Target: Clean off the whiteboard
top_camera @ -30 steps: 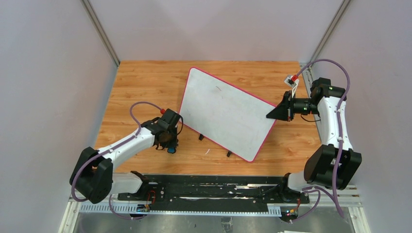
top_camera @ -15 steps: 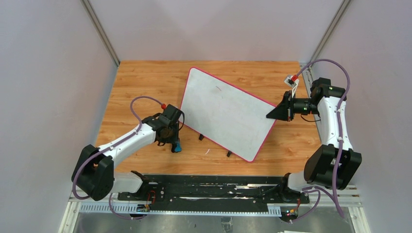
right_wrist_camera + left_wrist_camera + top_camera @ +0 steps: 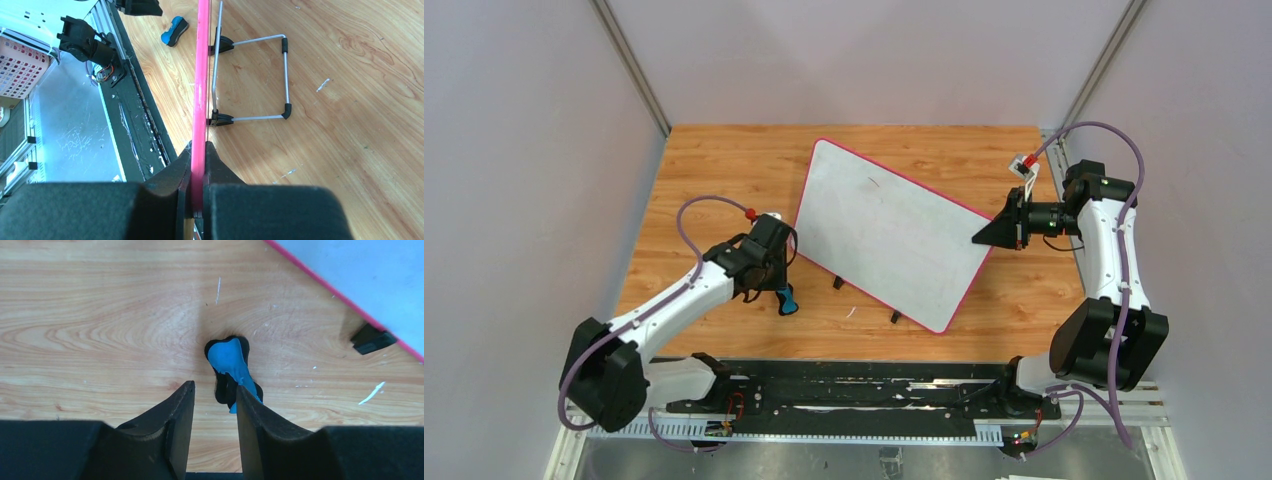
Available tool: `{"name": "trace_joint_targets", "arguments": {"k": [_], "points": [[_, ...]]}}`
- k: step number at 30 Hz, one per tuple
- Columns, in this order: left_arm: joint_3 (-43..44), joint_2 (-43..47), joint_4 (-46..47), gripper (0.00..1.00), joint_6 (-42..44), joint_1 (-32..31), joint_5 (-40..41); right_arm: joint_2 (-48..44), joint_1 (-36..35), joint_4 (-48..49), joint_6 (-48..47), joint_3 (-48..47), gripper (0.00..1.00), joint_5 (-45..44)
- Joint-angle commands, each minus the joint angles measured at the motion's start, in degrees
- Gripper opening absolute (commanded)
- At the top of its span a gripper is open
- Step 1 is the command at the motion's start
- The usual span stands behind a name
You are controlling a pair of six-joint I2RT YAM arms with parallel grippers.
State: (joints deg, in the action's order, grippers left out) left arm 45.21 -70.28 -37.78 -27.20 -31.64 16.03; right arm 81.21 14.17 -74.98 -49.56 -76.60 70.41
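Note:
The whiteboard (image 3: 884,230) stands tilted on its small black feet, pink-red rim all round, with a faint dark mark (image 3: 873,182) near its top. My right gripper (image 3: 986,234) is shut on the board's right rim, which shows edge-on in the right wrist view (image 3: 202,60) between the jaws (image 3: 198,152). The blue-and-black eraser (image 3: 231,365) lies on the table at the tip of my left gripper's right finger, not between the fingers. My left gripper (image 3: 214,392) is open and empty; in the top view (image 3: 774,288) it is just left of the eraser (image 3: 786,300).
The board's wire stand (image 3: 260,75) rests on the wooden table behind it. One black foot (image 3: 374,338) sits right of the eraser. A black rail (image 3: 844,385) runs along the table's near edge. A pink basket (image 3: 17,65) is beyond the rail.
My left gripper has drawn back to the left, and the eraser has shifted slightly right and now shows beyond the fingertips. The right arm and board have not moved.

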Motion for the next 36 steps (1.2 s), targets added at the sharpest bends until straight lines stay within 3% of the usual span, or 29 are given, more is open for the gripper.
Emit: {"name": "trace_joint_targets", "arguments": {"k": [1,9,12,21,31,33,36], "points": [[1.5,5.3,0.9,0.41,-2.0,-0.4,5.6,-0.7,-1.2,-3.1,-0.3,-1.5,0.09,1.4],[1.1,5.6,3.2,0.41,-2.6,-0.4,5.9,-1.3,-0.8,-3.1,1.1,-3.2,0.35,0.7],[0.4,5.9,4.8,0.41,-3.2,-0.3,5.8,-1.5,-0.7,-3.2,1.7,-3.6,0.41,0.2],[0.8,9.4,5.2,0.41,-2.6,-0.3,9.7,-2.1,1.8,-3.4,2.7,-7.2,0.45,-2.1],[2.6,13.6,3.9,0.47,-0.2,2.5,13.6,-0.7,13.4,-3.5,6.1,-20.1,0.51,-5.2],[3.7,13.6,4.2,0.50,0.6,3.9,13.7,0.2,16.8,-1.0,9.8,-22.7,0.53,-5.7],[6.0,12.9,4.9,0.52,1.6,6.0,13.7,0.5,21.0,11.7,21.0,-22.2,0.53,-9.8]]}}
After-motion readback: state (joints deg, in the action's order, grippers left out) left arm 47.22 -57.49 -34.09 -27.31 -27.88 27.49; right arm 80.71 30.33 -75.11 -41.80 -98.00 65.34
